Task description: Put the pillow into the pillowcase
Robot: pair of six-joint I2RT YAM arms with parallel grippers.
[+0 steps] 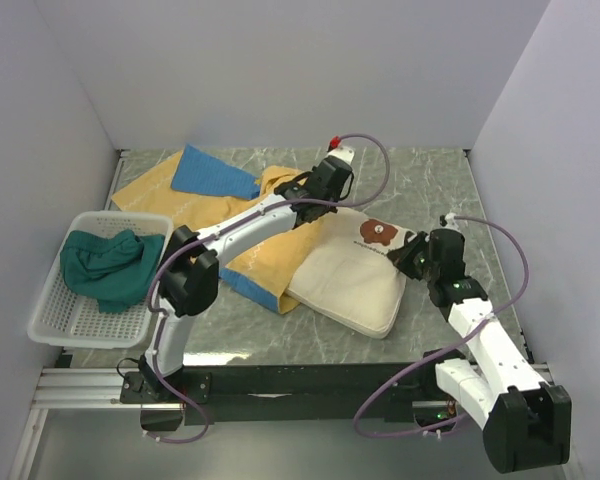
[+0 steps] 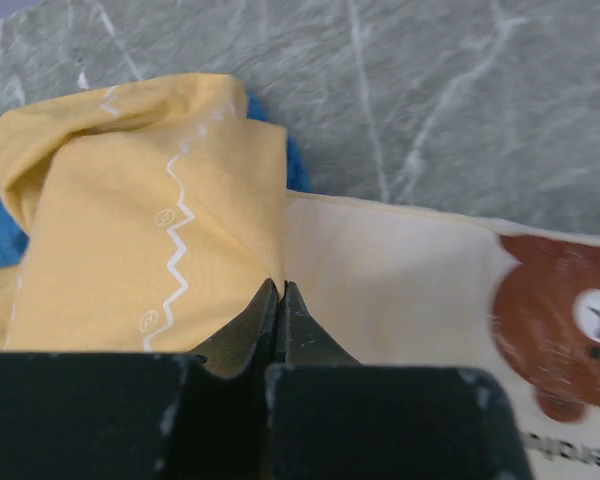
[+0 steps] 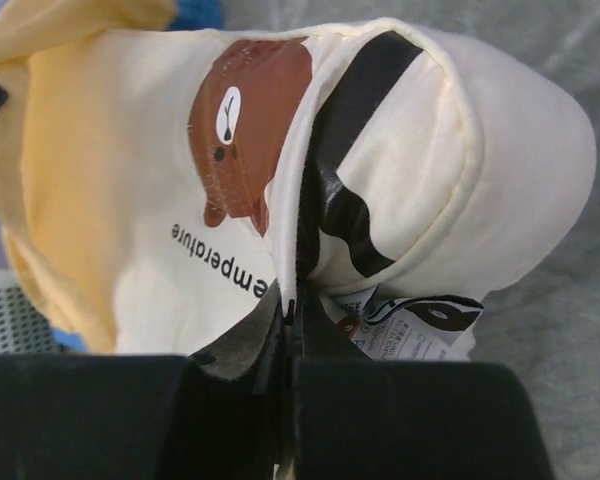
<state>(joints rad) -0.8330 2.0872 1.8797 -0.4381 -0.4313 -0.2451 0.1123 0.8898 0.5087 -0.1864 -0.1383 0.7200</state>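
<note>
The cream pillow (image 1: 345,280) with a brown bear print (image 1: 377,232) lies right of centre. The pillowcase (image 1: 215,195), mustard-yellow with blue parts, lies spread to its left and behind it. My left gripper (image 1: 313,203) is shut on the yellow edge of the pillowcase (image 2: 130,220), right where it meets the pillow (image 2: 400,280), and the cloth bunches up above the fingertips (image 2: 280,287). My right gripper (image 1: 412,256) is shut on a fold at the pillow's right corner (image 3: 400,180), beside the bear print (image 3: 245,110) and the tag (image 3: 420,325).
A white plastic basket (image 1: 50,310) holding a dark teal-green cloth (image 1: 110,265) stands at the left edge. White walls close in the marble table (image 1: 430,180) on three sides. The black frame rail runs along the near edge.
</note>
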